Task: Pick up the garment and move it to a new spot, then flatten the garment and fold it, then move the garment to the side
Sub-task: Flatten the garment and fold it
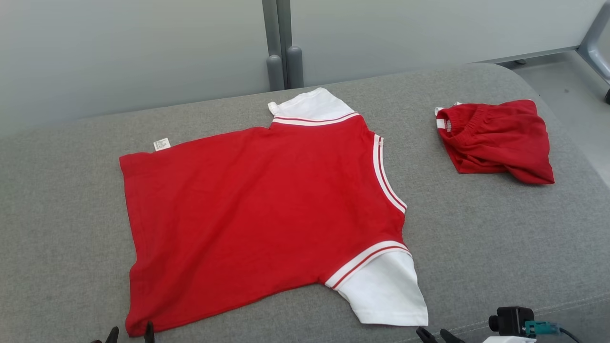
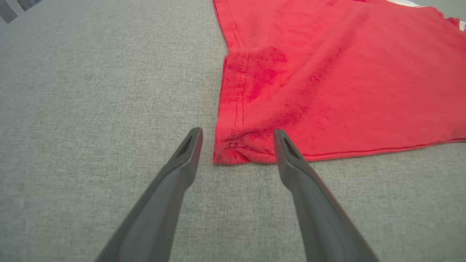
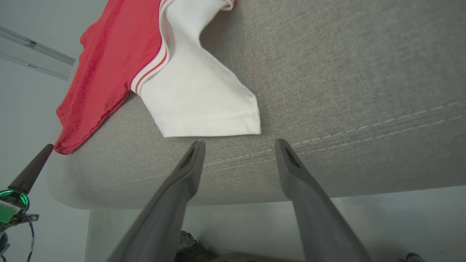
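Kid: Where is the shirt (image 1: 262,209)?

Me: Flat on the gray cushion (image 1: 476,228). My left gripper (image 2: 236,136) is spread wide, empty, at its near left corner. My right gripper (image 3: 238,145) is spread wide, empty, by the white sleeve (image 3: 196,94).

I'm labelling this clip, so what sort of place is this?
Probably a garment-folding test station: a grey padded table holds a red T-shirt and red shorts, with pale partition panels behind.
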Controlling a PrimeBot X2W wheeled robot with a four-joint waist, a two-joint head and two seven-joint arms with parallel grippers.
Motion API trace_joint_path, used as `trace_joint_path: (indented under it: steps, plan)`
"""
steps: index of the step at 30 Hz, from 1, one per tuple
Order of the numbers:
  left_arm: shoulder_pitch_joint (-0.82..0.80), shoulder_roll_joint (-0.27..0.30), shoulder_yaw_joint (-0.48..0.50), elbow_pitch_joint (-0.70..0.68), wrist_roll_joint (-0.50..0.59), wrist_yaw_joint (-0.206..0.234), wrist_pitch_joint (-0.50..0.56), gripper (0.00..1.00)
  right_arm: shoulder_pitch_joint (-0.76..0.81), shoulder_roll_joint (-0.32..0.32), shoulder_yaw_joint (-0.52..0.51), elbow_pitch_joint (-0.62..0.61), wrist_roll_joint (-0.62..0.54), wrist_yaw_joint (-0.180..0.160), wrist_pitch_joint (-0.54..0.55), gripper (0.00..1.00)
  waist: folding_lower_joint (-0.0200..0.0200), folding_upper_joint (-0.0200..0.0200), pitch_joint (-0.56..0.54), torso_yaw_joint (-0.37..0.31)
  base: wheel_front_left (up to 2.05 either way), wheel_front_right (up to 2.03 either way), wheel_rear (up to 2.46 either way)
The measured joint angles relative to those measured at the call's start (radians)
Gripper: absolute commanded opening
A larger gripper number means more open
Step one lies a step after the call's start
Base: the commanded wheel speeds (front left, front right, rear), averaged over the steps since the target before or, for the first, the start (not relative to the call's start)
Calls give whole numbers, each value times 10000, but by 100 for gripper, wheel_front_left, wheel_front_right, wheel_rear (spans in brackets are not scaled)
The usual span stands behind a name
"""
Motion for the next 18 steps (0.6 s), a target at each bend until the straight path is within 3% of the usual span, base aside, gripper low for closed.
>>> trace_joint_path:
  steps: [9, 18]
  plan:
    - [-5, 65, -48, 675, 2, 23, 318, 100, -50, 79, 159, 823, -290, 8, -353, 100, 0, 0, -60, 9, 0, 0, 0]
    - [-124, -48, 219, 86, -46, 92, 27, 100, -928, -222, -259, 857, -922, -10, -1120, 100, 0, 0, -122, 54, 0, 0, 0]
